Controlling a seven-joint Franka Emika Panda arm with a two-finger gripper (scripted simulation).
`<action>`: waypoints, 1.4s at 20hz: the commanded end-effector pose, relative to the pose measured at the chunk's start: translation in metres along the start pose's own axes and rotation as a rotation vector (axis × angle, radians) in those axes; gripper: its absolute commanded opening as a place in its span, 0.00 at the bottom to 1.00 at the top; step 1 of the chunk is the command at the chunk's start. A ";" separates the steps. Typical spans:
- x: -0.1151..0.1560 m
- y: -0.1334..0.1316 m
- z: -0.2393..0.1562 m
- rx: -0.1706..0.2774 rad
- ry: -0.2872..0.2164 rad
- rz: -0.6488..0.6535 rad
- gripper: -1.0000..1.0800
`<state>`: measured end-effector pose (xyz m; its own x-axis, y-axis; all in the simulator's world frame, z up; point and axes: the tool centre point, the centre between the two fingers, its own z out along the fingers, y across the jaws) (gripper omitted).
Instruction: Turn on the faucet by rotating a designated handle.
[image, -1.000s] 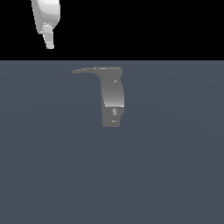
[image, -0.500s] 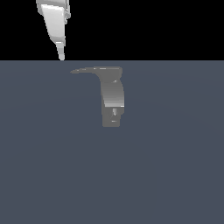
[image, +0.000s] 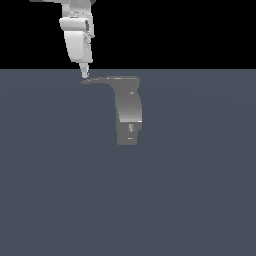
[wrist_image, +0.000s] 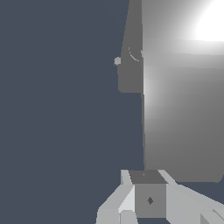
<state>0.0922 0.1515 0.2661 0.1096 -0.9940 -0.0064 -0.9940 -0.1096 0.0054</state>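
Nothing is turning yet: the white gripper (image: 84, 75), seemingly closed and holding nothing, is hovering at the thin grey handle (image: 102, 80) tip of the grey metallic faucet (image: 128, 112).

We count one faucet (image: 128, 112) in the scene, a single grey metallic fixture. It has one handle (image: 107, 80), a thin flat lever at its top. We see one robot arm (image: 77, 30) only, and it carries one gripper (image: 84, 73). In the wrist view we count again one faucet body (wrist_image: 183, 109). There is one dark flat floor (image: 190, 200).
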 end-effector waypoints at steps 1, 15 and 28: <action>0.007 -0.012 0.005 0.002 0.003 0.049 0.00; 0.029 -0.041 0.018 0.006 0.006 0.166 0.00; 0.025 -0.025 0.017 0.006 0.006 0.164 0.00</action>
<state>0.1229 0.1289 0.2483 -0.0546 -0.9985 0.0002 -0.9985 0.0546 0.0001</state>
